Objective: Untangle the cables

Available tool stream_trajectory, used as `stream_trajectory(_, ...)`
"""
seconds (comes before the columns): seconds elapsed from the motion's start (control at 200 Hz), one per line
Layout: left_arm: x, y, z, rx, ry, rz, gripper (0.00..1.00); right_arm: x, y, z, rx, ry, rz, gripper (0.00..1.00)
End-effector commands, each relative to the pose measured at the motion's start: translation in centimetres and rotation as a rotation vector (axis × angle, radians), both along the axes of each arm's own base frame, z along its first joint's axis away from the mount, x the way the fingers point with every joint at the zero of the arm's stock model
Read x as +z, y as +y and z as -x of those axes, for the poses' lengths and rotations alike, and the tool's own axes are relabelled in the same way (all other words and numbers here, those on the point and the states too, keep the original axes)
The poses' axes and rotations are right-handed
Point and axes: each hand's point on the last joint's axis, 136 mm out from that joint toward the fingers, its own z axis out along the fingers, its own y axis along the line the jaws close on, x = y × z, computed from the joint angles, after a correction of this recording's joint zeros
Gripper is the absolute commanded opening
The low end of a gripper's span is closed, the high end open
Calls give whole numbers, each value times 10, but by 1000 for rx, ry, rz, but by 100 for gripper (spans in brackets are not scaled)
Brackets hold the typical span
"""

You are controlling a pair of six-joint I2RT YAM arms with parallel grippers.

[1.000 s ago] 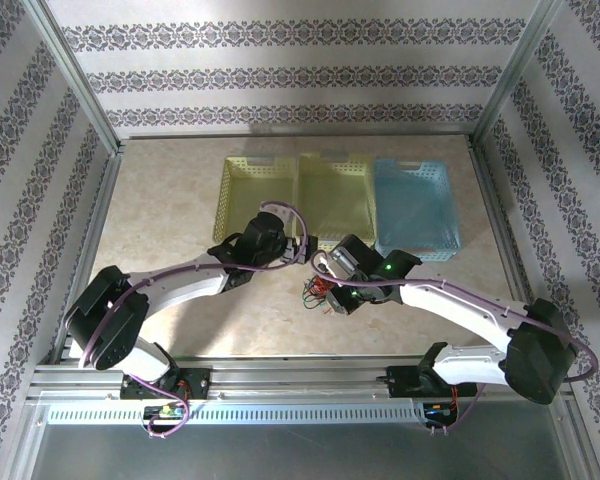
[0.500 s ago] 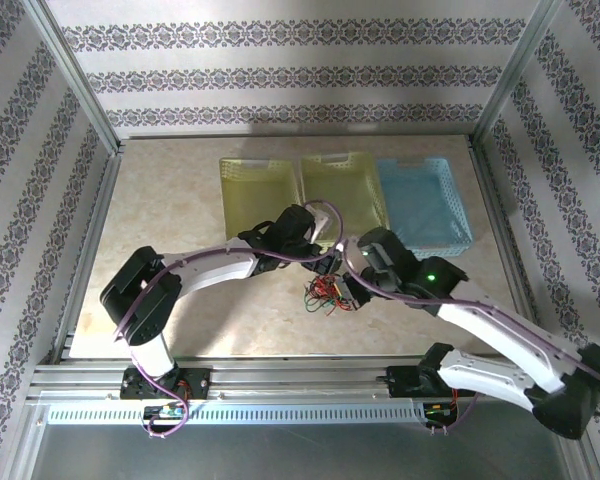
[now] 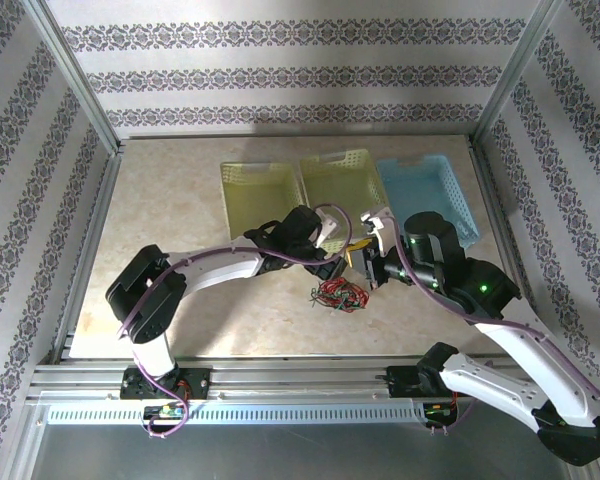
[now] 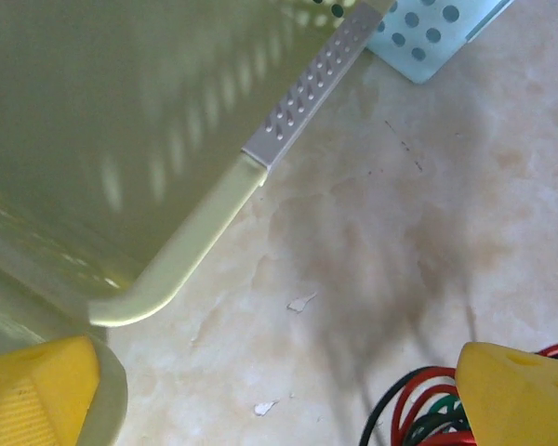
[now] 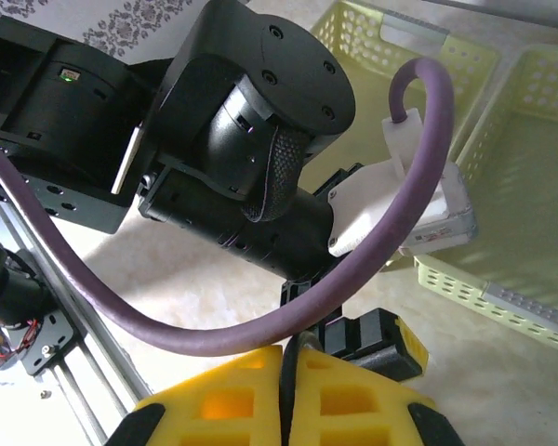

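Note:
The cables lie in a small tangle of red, green and black wire on the table, in front of the baskets. In the left wrist view the cables sit at the lower right, beside one yellow finger. My left gripper is open over bare table, and from above the left gripper hovers just behind the tangle. My right gripper is shut, with a thin black cable pinched between its yellow pads. Seen from above, the right gripper points at the left one, tips almost touching.
Two yellow-green baskets and a blue basket stand side by side behind the arms. The middle basket's rim is close to my left gripper. A thick purple arm cable crosses just ahead of the right fingers.
My right gripper closed and rose well up. The left arm reached further right. The tangle shifted slightly to the right.

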Motion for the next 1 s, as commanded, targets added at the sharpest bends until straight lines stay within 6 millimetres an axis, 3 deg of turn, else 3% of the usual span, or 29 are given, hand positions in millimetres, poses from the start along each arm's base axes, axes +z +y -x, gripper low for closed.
stream_trajectory(0.0, -13, 22, 23, -18, 23, -117, 99, 32, 5, -8, -13, -79, -90, 0)
stream_trajectory(0.27, 26, 48, 38, -26, -103, -71, 99, 61, 1, -19, -59, -150, -164, 0)
stream_trajectory(0.38, 40, 53, 59, -83, -106, -3, 99, 66, 1, -24, -85, -147, -201, 0)
stream_trajectory(0.545, 56, 41, 92, -180, -23, 121, 99, 67, 3, -31, -109, -126, -228, 0)
stream_trajectory(0.74, 47, 7, 87, -230, -49, 116, 99, 54, 1, -45, -206, -69, -274, 0)
stream_trajectory(0.855, 33, -14, 80, -261, -50, 110, 99, 51, 4, -48, -227, -35, -317, 0)
stream_trajectory(0.995, 15, -28, 66, -247, -68, 106, 99, 52, 7, -47, -230, -17, -368, 0)
